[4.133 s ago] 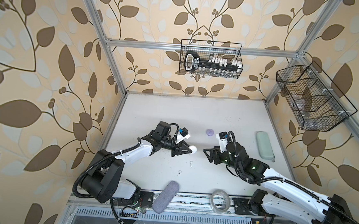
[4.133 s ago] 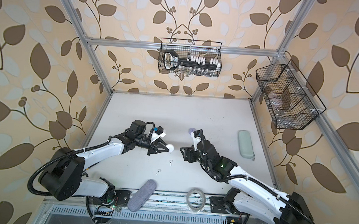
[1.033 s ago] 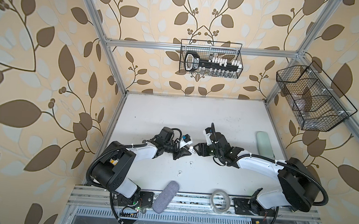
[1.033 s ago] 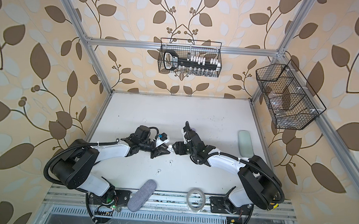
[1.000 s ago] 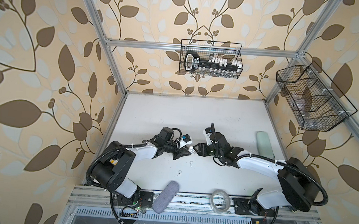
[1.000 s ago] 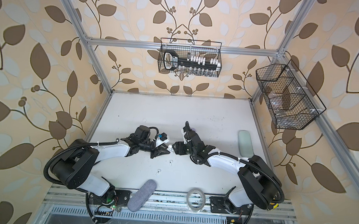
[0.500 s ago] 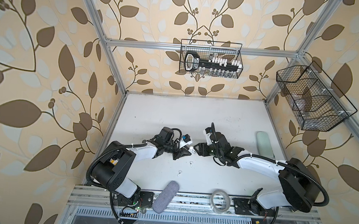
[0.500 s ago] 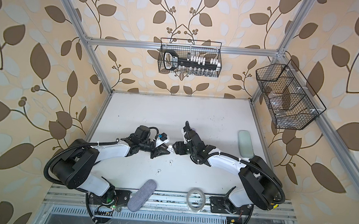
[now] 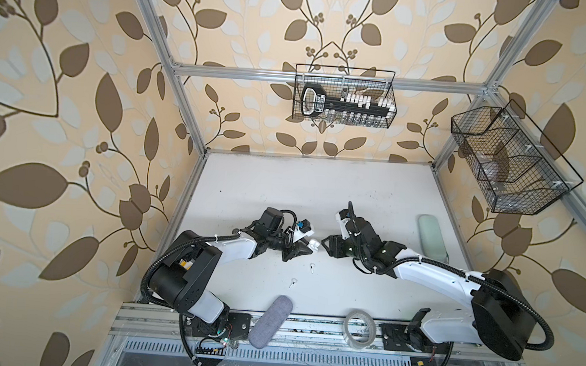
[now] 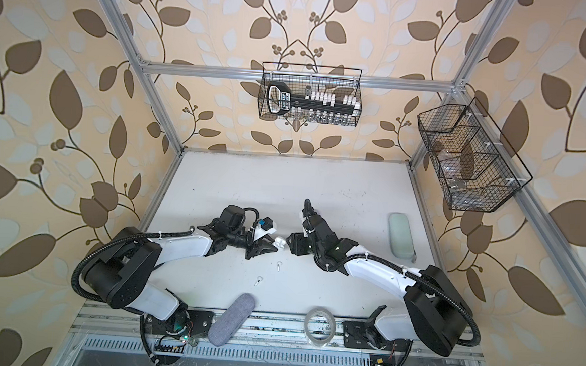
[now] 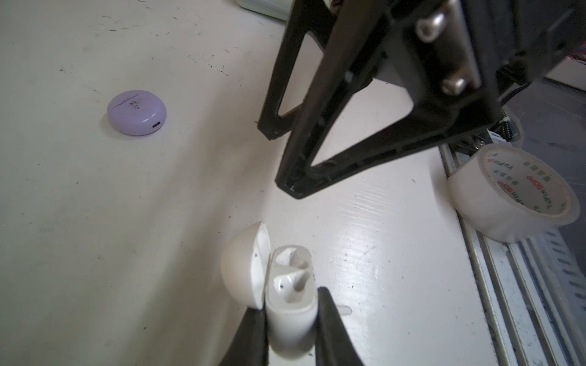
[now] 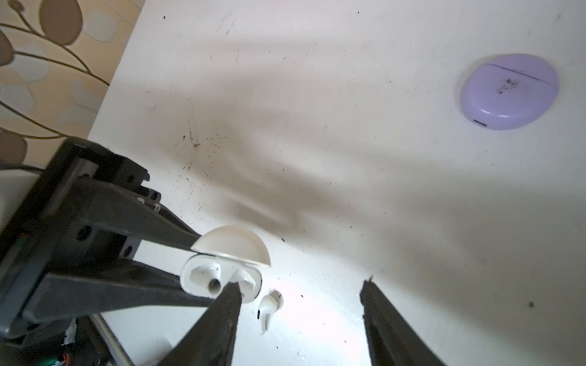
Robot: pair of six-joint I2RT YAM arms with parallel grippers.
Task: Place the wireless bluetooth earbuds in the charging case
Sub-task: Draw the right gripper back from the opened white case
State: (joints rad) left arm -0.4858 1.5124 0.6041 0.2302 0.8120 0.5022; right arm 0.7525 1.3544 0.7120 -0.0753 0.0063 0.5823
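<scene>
You see smooth, glossy plastic on the white charging case (image 11: 290, 304) and the lilac case (image 11: 137, 112), shiny translucent film on the tape roll (image 11: 475, 202), and a matt, scuffed, speckled white surface (image 11: 95, 221).

open case (image 11: 290, 317) white | round case (image 11: 137, 112) lilac | wallpaper (image 9: 62, 107) beige, brown leaves | pouch (image 9: 271, 320) grey

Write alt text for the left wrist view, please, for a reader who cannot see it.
The left tool grips an open white charging case, lid swung back, both sockets apparently empty. The right tool hangs near it, jaws apart and empty. On the white table lie a closed lilac case and, at the edge, a tape roll.
</scene>
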